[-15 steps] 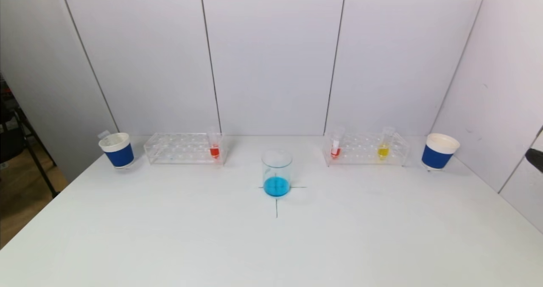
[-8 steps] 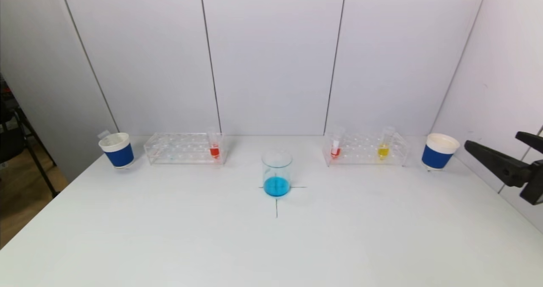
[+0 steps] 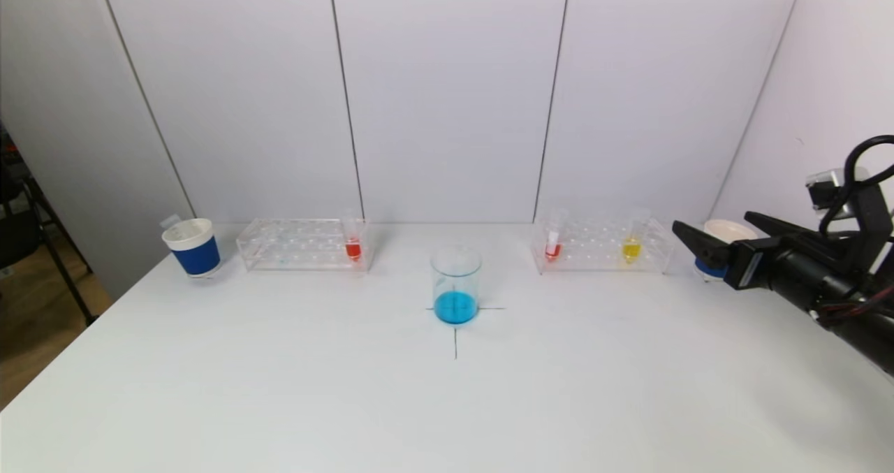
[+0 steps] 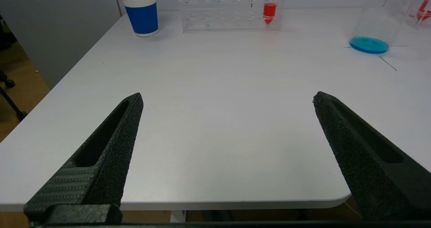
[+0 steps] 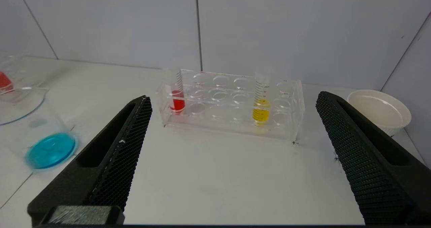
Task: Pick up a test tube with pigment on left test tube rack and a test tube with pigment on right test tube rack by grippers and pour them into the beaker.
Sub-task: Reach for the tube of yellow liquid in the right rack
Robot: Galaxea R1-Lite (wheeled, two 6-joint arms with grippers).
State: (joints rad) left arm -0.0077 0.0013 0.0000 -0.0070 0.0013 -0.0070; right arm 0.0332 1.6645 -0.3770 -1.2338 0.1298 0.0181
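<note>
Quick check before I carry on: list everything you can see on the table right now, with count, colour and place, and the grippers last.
table: 1, white, carries everything below.
beaker: 1, clear with blue liquid, centre, on a marked cross.
left test tube rack: 1, clear, back left.
red tube in left rack: 1, at the rack's beaker-side end.
right test tube rack: 1, clear, back right.
red tube in right rack: 1, at the beaker-side end.
yellow tube: 1, further right in that rack.
left paper cup: 1, white with blue band, far left.
right paper cup: 1, white and blue, far right, partly behind the right gripper.
left gripper: open, over the table's near edge.
right gripper: open, by the right rack's outer end.
</note>
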